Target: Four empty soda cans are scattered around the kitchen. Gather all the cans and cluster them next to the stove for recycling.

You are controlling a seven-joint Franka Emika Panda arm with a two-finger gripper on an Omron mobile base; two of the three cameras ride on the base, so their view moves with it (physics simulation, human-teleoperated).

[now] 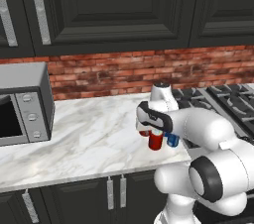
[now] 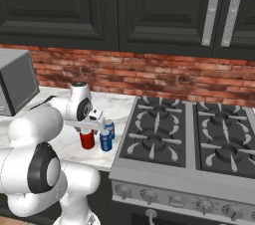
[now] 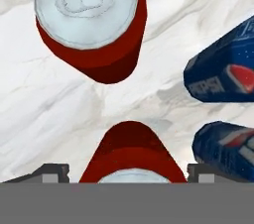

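Near red can (image 3: 130,156): between the two finger tips, upright, silver top at the lower edge of the hand view; contact with the pads cannot be judged.
Gripper (image 3: 128,173): pointing straight down; jaws apart, one each side of this can.
Arm: bent low over the marble counter (image 1: 89,139).
Second red can (image 3: 92,22): upright, beyond the gripper.
Blue cans (image 3: 223,72): two, beside the gripper.
Stove (image 2: 189,139): just beyond the blue cans.

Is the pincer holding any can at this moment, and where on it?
Cannot be told: the pincer straddles a red can just below its top, fingers either side, but no contact shows.
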